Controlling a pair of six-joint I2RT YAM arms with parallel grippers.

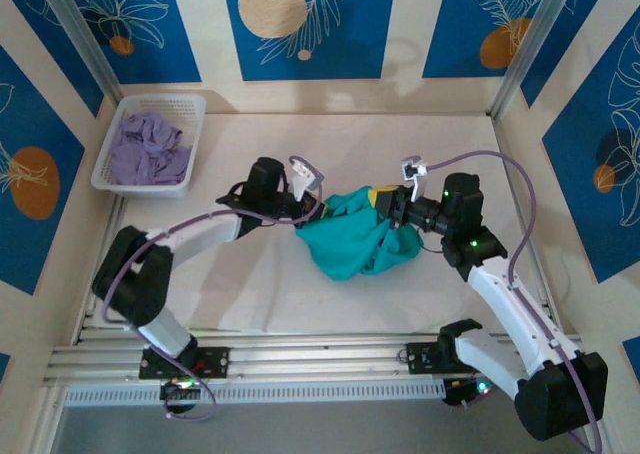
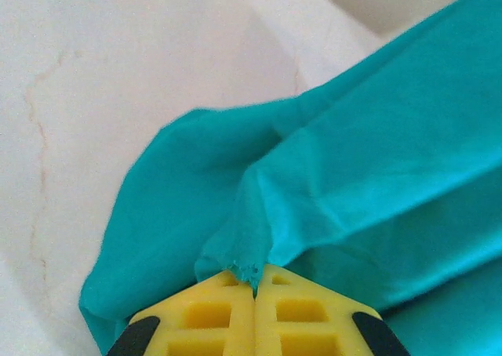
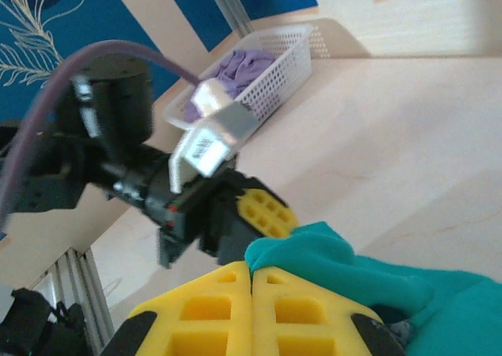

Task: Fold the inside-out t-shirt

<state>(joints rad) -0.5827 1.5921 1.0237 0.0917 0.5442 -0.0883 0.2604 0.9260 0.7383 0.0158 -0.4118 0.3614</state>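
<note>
Bunched in a loose lump at the middle of the pale cream surface (image 1: 420, 144): the teal-green soft fabric t-shirt (image 1: 355, 242), creased and sagging toward 6 o'clock. Clamped at its 9 o'clock edge by the left pincer (image 1: 314, 212), yellow pads pressed together on a thin, frayed-looking fold of cloth (image 2: 256, 281). Clamped at its 1 o'clock edge by the right pincer (image 1: 384, 202), pads likewise together, with a rounded hump of teal fabric (image 3: 408, 293) bulging just beside the tips (image 3: 252, 274). Directly opposite in the right wrist view, the left pincer (image 3: 265, 211), close by, with the shirt in between. Flanking the shirt, both white-and-black arms with looping purple cables. Well apart at 10 o'clock, a white plastic lattice basket (image 1: 145, 186) against the wall, holding a crumpled pale lavender garment (image 1: 148, 146). Between basket and shirt, bare surface and the left wrist. Along the near edge at 6 o'clock, a ribbed aluminium rail (image 1: 320, 359) carrying the arm bases.
</note>
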